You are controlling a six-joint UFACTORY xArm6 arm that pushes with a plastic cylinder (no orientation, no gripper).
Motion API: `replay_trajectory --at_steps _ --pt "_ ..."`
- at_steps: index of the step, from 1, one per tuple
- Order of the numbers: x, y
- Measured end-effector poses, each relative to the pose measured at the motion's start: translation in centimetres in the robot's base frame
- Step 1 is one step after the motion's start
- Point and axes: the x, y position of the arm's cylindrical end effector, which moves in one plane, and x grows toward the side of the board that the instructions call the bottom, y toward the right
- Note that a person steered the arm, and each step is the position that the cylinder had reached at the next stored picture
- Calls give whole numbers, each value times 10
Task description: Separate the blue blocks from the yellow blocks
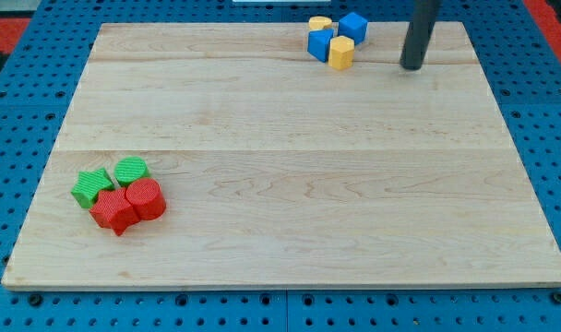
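While the four task blocks sit bunched at the tabletop's [262, 138] far edge, my tip [411, 66] stands apart toward the far-right corner — no pincer on this rig, so nothing gripped. Cluster: yellow block [319, 23], blue cube [353, 26], blue block [319, 44], yellow cylinder [341, 52], touching or nearly so. Best approach, I judge — enter between colours, push one blue out slowly, avoid dragging its yellow neighbour.

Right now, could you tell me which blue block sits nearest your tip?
The blue cube at the cluster's right, closest to my tip; the other blue block sits farther left.
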Motion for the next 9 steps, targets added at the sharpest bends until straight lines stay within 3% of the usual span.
replay_trajectory --at_steps 1,4,8,9 --pt "-67 12" --pt "-69 -17" --pt "-60 -151" --pt "-29 -174"
